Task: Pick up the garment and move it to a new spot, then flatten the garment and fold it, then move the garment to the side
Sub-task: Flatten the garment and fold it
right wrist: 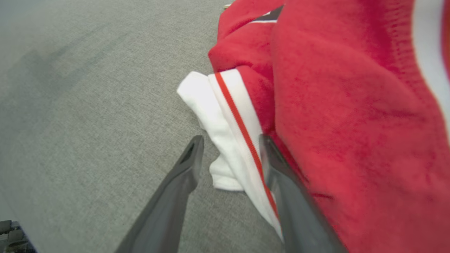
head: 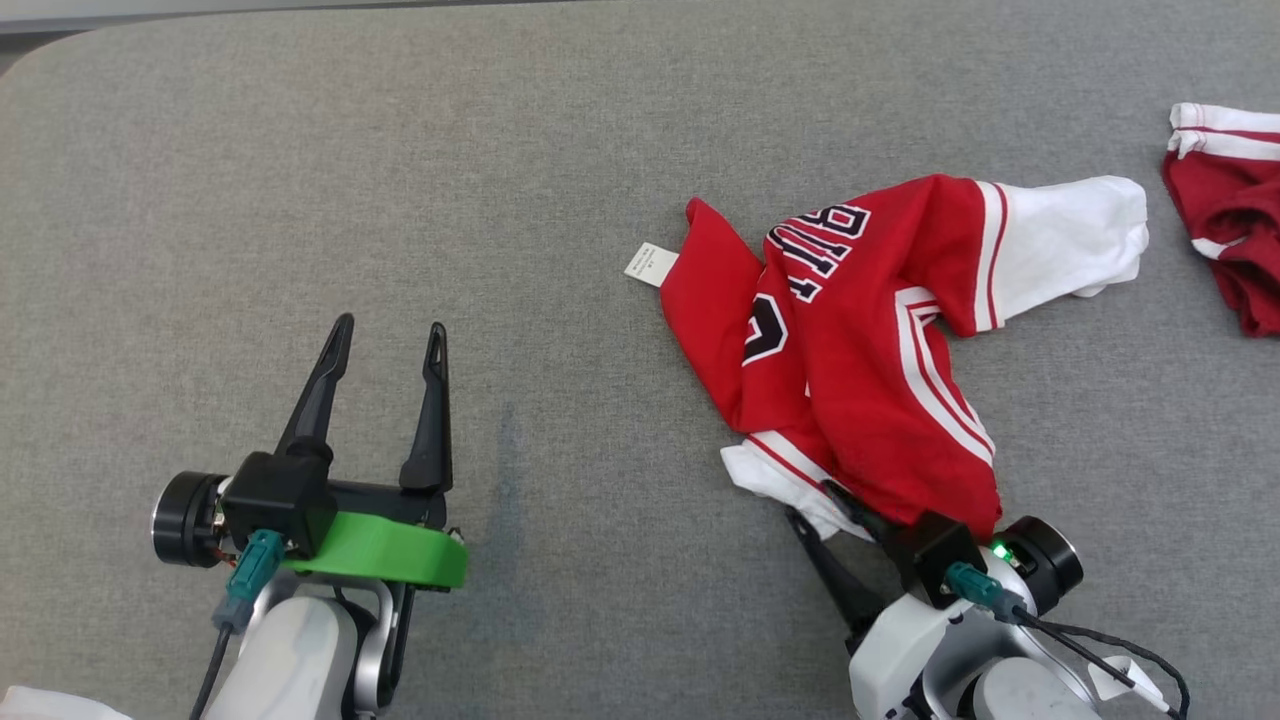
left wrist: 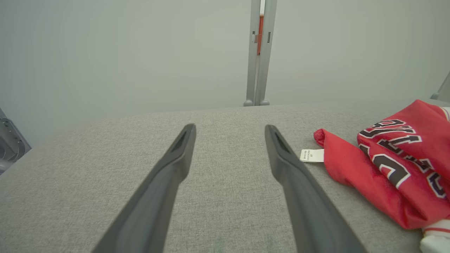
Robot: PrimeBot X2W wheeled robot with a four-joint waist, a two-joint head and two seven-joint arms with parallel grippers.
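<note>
- While the left gripper [head: 390, 325] hangs over the grey cloth-covered table [head: 400, 150] at the lower left of the head view, its two dark fingers [head: 320, 400] stand well apart with nothing between them.
- The garment [head: 850, 350], a red jersey with white sleeves and black lettering, lies crumpled on the table right of centre, well apart from the left gripper.
- A white label [head: 651, 264] sticks out from the garment's left edge and lies flat on the table.
- The right gripper [right wrist: 232, 138] is at the garment's near edge with its fingers parted; in the right wrist view a white cuff [right wrist: 228, 116] with a thin red stripe lies between the tips.
- One right finger rests against the red cloth, which bulges over it; the other is on the bare-table side, just beside the cuff.
- Whether those tips touch the table I cannot tell.
- A second red-and-white piece of clothing [head: 1230, 210] lies at the right edge of the head view, apart from the jersey.
- A grey post [left wrist: 259, 52] stands beyond the table's far edge.
</note>
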